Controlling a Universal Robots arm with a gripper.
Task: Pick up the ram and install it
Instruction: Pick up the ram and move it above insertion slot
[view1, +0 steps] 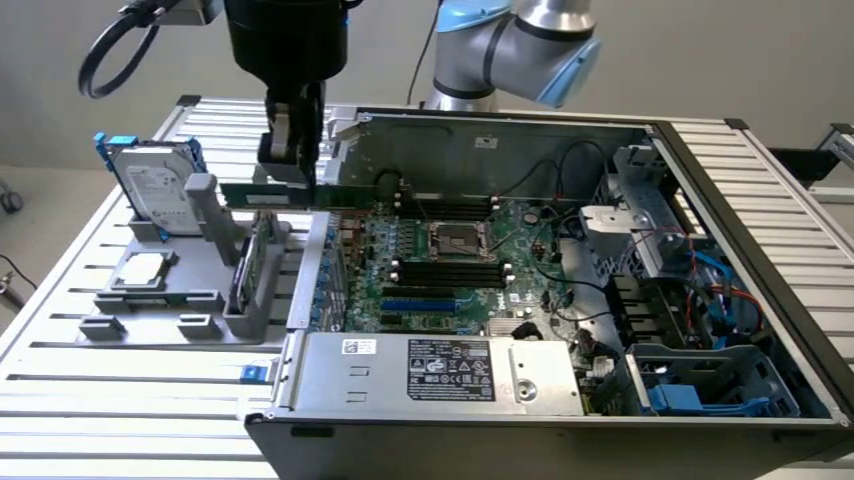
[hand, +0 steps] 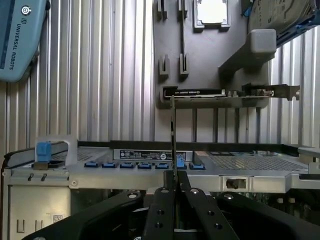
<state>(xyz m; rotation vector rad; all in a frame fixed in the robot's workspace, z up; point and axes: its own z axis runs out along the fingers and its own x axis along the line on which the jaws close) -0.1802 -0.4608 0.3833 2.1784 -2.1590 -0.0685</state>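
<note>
Exterior view: black jaws pinch the long, thin, flat green ram (view1: 254, 195).

I count one robot arm (view1: 534, 45) with one gripper (view1: 296, 178), and one ram stick (view1: 254, 195). There is one open computer case (view1: 747, 180), with one power supply (view1: 441, 370) and one processor socket (view1: 454, 240). The one grey holder (view1: 147, 325) carries one hard drive (view1: 150, 185), one processor chip (view1: 144, 268) and one expansion card (hand: 260, 91).

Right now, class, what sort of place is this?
Probably a robotics lab bench for computer assembly: an open computer case, a grey parts fixture on a slotted metal table, and a gripper holding the ram.
</note>
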